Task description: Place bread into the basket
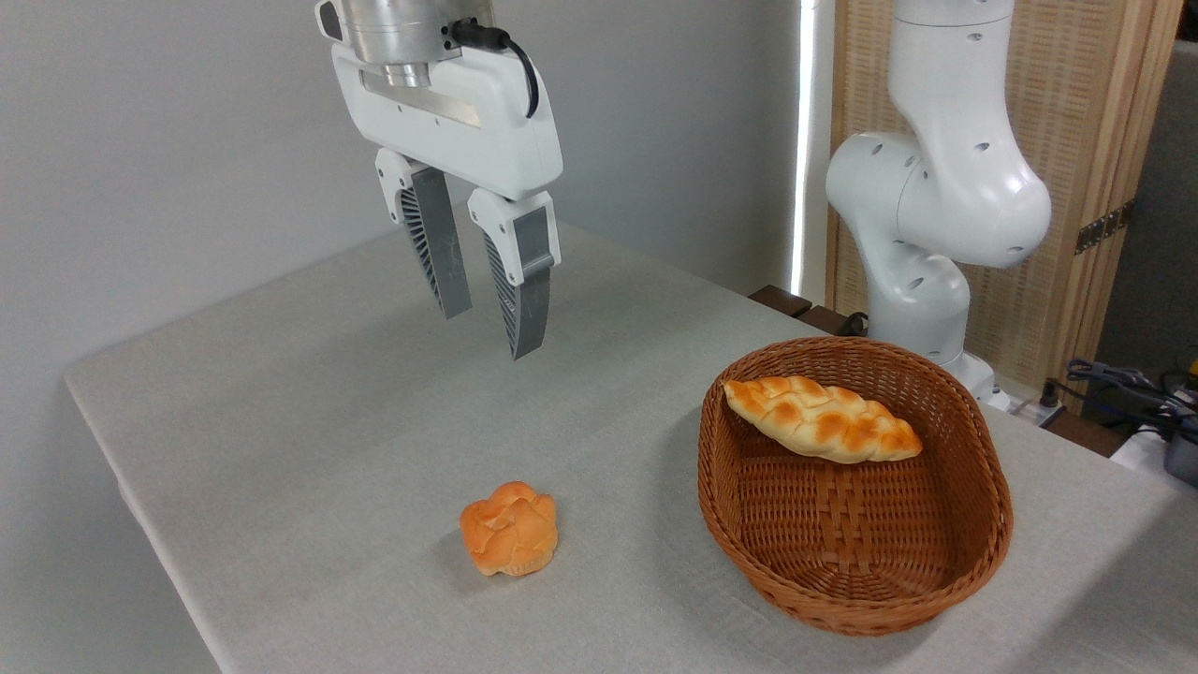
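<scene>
Bread [509,528] on table [281,421], beside basket [992,524], fingers [453,271] parted above

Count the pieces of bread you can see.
2: a small round bun on the table left of the basket, and a long braided loaf inside the basket. None seems hidden.

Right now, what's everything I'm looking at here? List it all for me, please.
bun: one, golden-orange, on the table, left of the basket, apart from it
basket: one, brown wicker, oval, right side of the table
loaf: one, golden braided, inside the basket at its far end
table: one, light grey cloth cover
screen: one, pale wood, behind the arm
cables: dark, far right edge
arm: one, white, behind the basket
gripper: one, white with grey fingers, open, empty, hanging above the table
</scene>
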